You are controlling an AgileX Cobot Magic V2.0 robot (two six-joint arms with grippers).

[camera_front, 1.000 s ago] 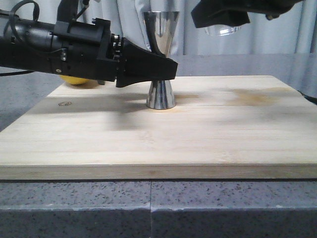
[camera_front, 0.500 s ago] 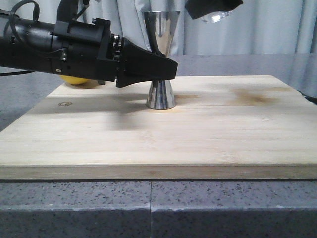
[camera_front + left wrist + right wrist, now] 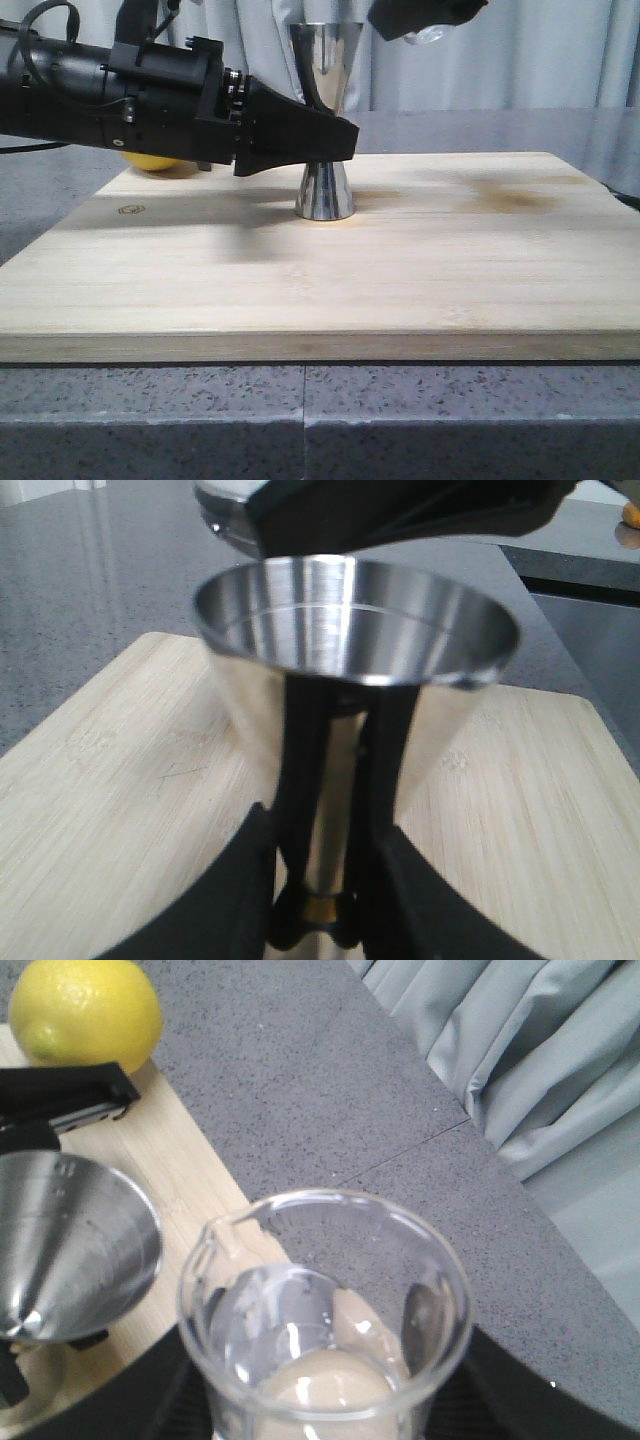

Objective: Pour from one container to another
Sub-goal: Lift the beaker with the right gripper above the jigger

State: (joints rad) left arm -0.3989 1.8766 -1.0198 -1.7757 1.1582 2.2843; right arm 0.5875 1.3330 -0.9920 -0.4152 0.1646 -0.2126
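Observation:
The steel jigger [image 3: 324, 190] stands upright on the wooden board [image 3: 450, 270], its wide cup [image 3: 355, 630] open upward. My left gripper [image 3: 335, 140] is shut on its narrow waist, at the gold band [image 3: 320, 908], a finger on each side. The clear glass beaker [image 3: 325, 1310] hangs in the air, gripped by my right gripper [image 3: 325, 1385]. In the front view the beaker [image 3: 425, 35] sits at the top edge, just right of and above the jigger's rim, mostly hidden by my right gripper [image 3: 420, 12]. Its pour lip [image 3: 215, 1235] faces the jigger [image 3: 70, 1240].
A yellow lemon [image 3: 85, 1010] lies behind my left arm at the board's far left corner, partly hidden in the front view [image 3: 155, 163]. Grey stone counter [image 3: 300, 420] surrounds the board. Pale curtains [image 3: 540, 50] hang behind.
My right gripper has carried the beaker left and slightly up, a little closer to the jigger's rim. The left gripper and jigger have not moved.

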